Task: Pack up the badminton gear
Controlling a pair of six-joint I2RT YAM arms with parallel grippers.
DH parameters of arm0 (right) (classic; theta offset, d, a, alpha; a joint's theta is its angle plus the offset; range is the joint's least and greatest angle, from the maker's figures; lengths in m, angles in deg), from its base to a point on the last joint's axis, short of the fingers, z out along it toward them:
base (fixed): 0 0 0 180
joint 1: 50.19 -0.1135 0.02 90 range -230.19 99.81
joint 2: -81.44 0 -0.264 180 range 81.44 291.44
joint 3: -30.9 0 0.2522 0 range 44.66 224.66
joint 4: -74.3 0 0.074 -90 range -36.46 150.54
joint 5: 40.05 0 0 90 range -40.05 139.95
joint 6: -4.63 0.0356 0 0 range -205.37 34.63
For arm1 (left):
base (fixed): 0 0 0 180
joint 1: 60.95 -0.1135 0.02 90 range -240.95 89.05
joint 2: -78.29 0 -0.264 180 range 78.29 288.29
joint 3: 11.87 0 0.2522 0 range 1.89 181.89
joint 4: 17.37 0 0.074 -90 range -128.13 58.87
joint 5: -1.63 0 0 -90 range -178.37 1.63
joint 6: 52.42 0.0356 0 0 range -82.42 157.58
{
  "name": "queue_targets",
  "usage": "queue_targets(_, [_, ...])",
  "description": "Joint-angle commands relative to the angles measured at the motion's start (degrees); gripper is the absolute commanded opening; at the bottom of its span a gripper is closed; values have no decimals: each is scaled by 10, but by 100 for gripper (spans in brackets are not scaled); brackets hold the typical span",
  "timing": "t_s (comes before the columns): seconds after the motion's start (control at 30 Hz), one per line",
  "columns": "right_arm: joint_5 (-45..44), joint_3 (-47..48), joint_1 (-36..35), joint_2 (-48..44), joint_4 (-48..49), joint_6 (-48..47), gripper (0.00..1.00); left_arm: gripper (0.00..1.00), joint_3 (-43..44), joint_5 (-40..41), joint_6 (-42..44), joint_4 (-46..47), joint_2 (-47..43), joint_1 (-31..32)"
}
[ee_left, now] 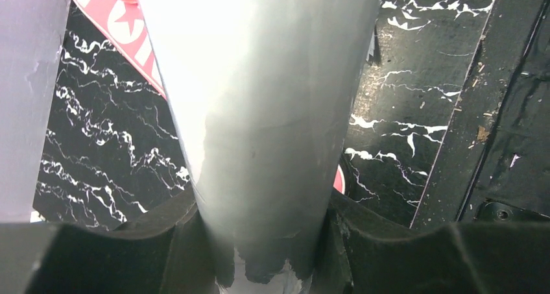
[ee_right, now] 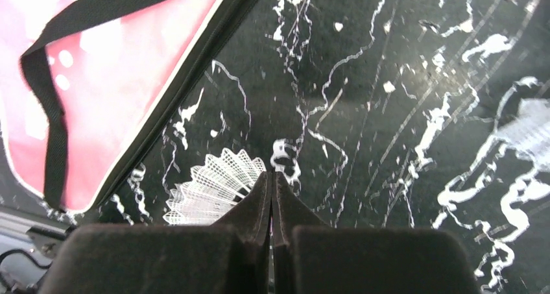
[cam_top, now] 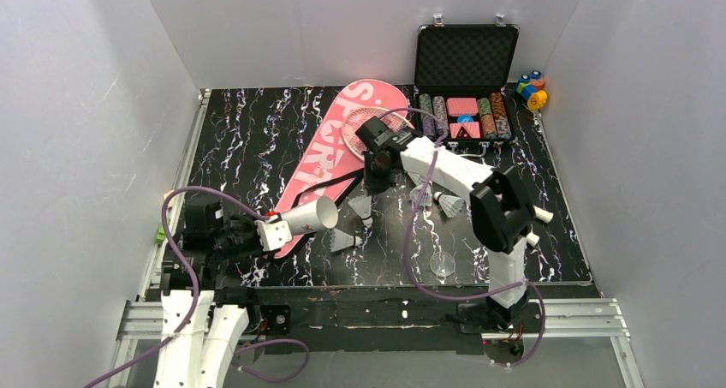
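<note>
My left gripper [cam_top: 267, 232] is shut on the white tube [cam_top: 304, 217], held tilted well above the table with its open end toward the middle. In the left wrist view the tube [ee_left: 259, 112] fills the frame between the fingers. The pink "SPORT" bag [cam_top: 330, 152] lies diagonally on the table with its black strap [ee_right: 55, 122] loose. A racket head [cam_top: 368, 122] lies on the bag's wide end. My right gripper [cam_top: 375, 181] is shut and empty, pointing down beside the bag. A white shuttlecock [ee_right: 211, 183] lies just left of its tips. More shuttlecocks [cam_top: 345, 239] [cam_top: 449, 204] lie on the table.
An open black case of poker chips [cam_top: 467, 80] stands at the back right, with small coloured toy blocks [cam_top: 531, 88] beside it. A small clear round lid [cam_top: 443, 264] lies near the front edge. White walls close in the table on three sides.
</note>
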Motion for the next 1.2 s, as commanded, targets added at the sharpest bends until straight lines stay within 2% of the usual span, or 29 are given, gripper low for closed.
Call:
queue_targets(0.0, [-25,-23,4,-99,3,-2,1,32,-9,-45,19,23,1,1])
queue_targets(0.2, [-45,-85,9,-246,30,3,1,31,-23,-50,-48,47,32,1])
queue_targets(0.37, [-34,-172,12,-403,158,33,1,30,-32,-55,-95,66,53,1])
queue_targets(0.5, [-15,-206,11,-473,243,62,1,29,-36,-57,-118,85,59,1])
queue_targets(0.73, [38,-249,-11,-502,421,114,1,29,-28,-61,-157,108,78,1])
queue_targets(0.97, [36,-258,-48,-467,518,135,1,29,-22,-64,-177,126,78,1])
queue_targets(1.17, [52,-258,-62,-431,547,160,1,26,-20,-52,-191,157,73,1])
